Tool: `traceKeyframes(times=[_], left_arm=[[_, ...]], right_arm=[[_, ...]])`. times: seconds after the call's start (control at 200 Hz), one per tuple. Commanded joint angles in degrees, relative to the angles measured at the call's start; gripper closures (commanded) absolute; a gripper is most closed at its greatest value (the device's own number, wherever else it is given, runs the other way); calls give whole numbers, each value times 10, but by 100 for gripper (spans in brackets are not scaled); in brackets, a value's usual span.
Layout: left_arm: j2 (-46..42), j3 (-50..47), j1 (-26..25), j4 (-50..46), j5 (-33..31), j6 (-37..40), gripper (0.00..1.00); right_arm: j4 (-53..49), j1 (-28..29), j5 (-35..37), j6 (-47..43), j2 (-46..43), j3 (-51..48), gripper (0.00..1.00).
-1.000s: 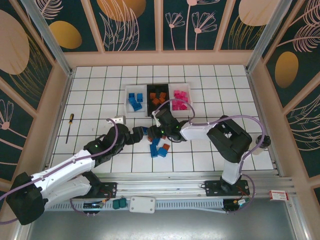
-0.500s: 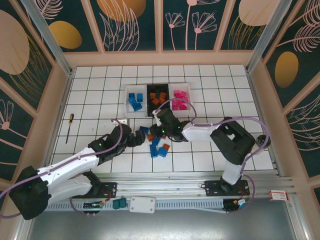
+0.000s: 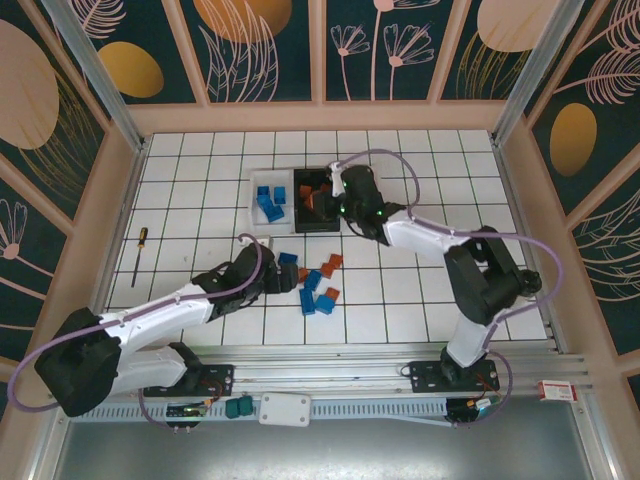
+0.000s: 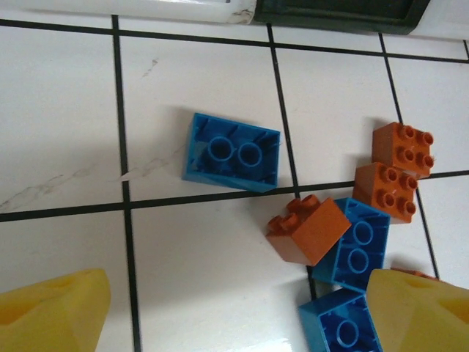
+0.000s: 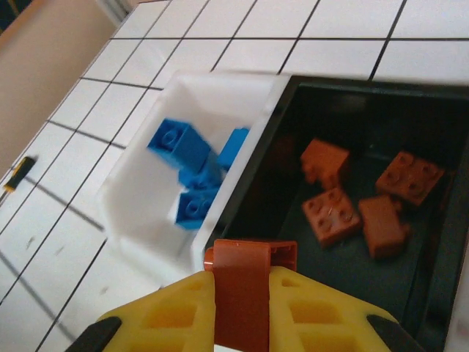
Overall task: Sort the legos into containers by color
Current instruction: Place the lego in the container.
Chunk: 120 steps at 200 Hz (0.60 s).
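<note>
Tiled table (image 3: 200, 180) | screwdriver (image 3: 138, 255) at left edge | right pincer (image 5: 248, 290) clamps orange lego (image 5: 249, 268) above black tray (image 5: 344, 110) | left pincer (image 4: 234, 308) spread wide

Black tray (image 5: 366, 110) open-topped — bricks (image 5: 331, 215) (orange) inside.

I record the following changes. The right gripper (image 3: 330, 198) has left the loose legos (image 3: 318, 285) on the tiles and swung up to the containers, where it now hangs over the black tray (image 5: 352, 117). Its jaws were partly apart a second ago and are now clamped on an orange-brown brick (image 5: 248, 268). The loose legos that this gripper covered before now lie exposed. The left arm has stretched out lower and flatter, and the left gripper (image 3: 277, 281) has shifted slightly toward the near edge, beside those legos.
</note>
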Motion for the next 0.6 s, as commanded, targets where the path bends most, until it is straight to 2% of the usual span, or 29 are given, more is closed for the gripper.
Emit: traceKeyframes(times=[0.0,0.08,0.2,0.395,0.596], left_arm=[[24,23,-3,31,33,7,11],[48,34,-8,40,44,8,10],[89,54,-22,40,33,14,10],[147,83,-23,64,17,4,16],[197,97,-23,83,21,-20,32]], right_arm=[[-22,-13,-18,-12,68,74,78],[-41,-22,-18,-9,104,124,61],[-19,-25,-27,0,81,112,50],[16,-21,-25,1,-5,10,48],[45,-17,-16,12,-98,-103,48]])
